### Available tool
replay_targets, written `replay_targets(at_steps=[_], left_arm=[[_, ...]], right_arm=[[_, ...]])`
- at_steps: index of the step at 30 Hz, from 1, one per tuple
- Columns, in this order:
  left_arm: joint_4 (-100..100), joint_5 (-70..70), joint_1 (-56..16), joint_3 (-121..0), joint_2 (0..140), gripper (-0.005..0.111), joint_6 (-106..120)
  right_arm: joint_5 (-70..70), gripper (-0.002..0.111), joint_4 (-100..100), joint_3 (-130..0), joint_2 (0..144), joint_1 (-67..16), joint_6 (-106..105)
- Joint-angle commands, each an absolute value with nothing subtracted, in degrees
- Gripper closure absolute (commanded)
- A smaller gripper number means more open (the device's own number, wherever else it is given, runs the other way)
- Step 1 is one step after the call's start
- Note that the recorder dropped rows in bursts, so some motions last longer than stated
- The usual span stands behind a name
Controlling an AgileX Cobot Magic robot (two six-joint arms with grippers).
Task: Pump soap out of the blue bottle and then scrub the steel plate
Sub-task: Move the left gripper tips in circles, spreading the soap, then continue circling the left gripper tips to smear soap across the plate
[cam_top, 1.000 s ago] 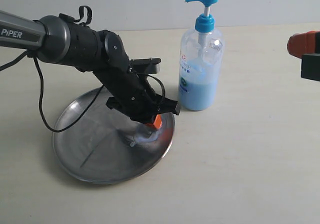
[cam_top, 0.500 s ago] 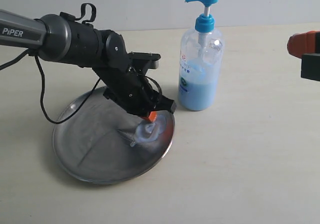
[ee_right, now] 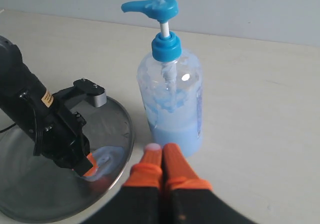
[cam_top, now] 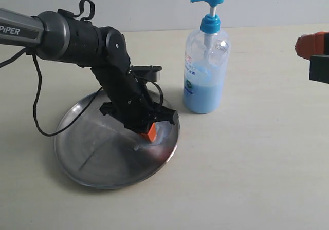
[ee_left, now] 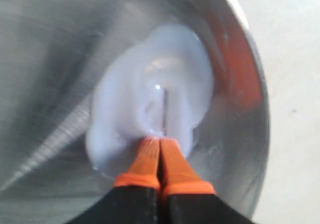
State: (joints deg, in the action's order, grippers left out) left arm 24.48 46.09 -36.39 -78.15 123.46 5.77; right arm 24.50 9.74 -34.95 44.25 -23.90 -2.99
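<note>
The steel plate lies on the table at the left. A whitish-blue soap smear sits near its right rim. My left gripper is shut, its orange fingertips pressed down into the near edge of the smear, holding nothing. The blue bottle stands upright just right of the plate, about half full. My right gripper hovers at the far right, shut and empty. In the right wrist view it points at the bottle, with a pale dab on one fingertip.
The left arm's black cable loops over the plate's left rim. The table is pale beige, with a grey wall behind.
My left gripper has slid back and forth over the soap smear, ending a little lower and further left, and now covers only part of it. The right gripper and the bottle have not moved.
</note>
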Motion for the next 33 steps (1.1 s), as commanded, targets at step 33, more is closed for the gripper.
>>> replay_targets(at_steps=[33], left_arm=[[15.9, 42.7, -35.1, -77.0, 125.9, 0.107, 3.8]], right_arm=[[24.1, 0.108, 10.3, -34.6, 44.0, -24.0, -3.1]])
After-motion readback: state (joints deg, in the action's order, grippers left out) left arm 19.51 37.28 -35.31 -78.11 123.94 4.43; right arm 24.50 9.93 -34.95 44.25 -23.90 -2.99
